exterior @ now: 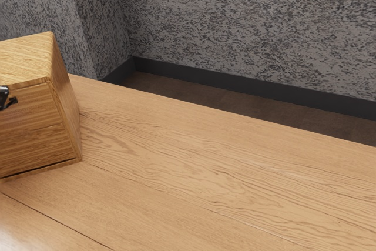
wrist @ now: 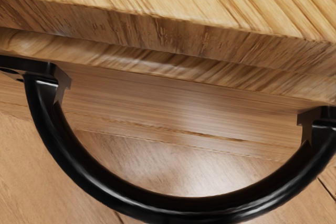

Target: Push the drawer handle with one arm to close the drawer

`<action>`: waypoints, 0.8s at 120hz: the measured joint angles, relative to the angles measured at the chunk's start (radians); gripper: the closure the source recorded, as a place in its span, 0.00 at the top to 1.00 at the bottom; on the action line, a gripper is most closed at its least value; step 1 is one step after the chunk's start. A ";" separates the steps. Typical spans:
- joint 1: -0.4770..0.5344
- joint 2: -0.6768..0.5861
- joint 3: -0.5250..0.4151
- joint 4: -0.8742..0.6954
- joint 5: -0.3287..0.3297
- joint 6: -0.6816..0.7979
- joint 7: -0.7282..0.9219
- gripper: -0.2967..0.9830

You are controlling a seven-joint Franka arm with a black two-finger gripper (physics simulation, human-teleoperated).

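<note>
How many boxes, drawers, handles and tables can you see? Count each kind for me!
Wooden box: 1
Drawer: 1
Black handle: 1
Wooden table: 1
Total: 4

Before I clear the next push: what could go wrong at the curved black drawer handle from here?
The curved, glossy black handle bows outward, so an off-centre push might slip along it. The boxy wooden cabinet stands on the light wooden tabletop, so a hard push could shift it.
</note>
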 joint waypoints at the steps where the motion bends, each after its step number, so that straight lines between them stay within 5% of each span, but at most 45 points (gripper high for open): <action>1: 0.000 0.000 0.000 -0.001 0.000 0.000 0.000 0.15; 20: 0.019 -0.028 -0.041 -0.040 -0.012 -0.005 -0.001 0.15; 32: 0.118 -0.142 -0.196 -0.127 -0.037 -0.030 -0.002 0.17; 44: 0.150 -0.255 -0.294 -0.168 -0.083 -0.104 -0.001 0.34; 52: 0.052 -0.278 -0.334 -0.103 -0.102 -0.184 0.016 0.45; 64: -0.225 -0.170 -0.361 0.165 -0.117 -0.303 0.096 0.56; 71: -0.303 -0.062 -0.360 0.302 -0.126 -0.362 0.138 0.61; 88: -0.336 0.032 -0.343 0.411 -0.139 -0.451 0.217 0.68; 96: -0.208 0.081 -0.419 0.439 -0.162 -0.471 0.248 0.70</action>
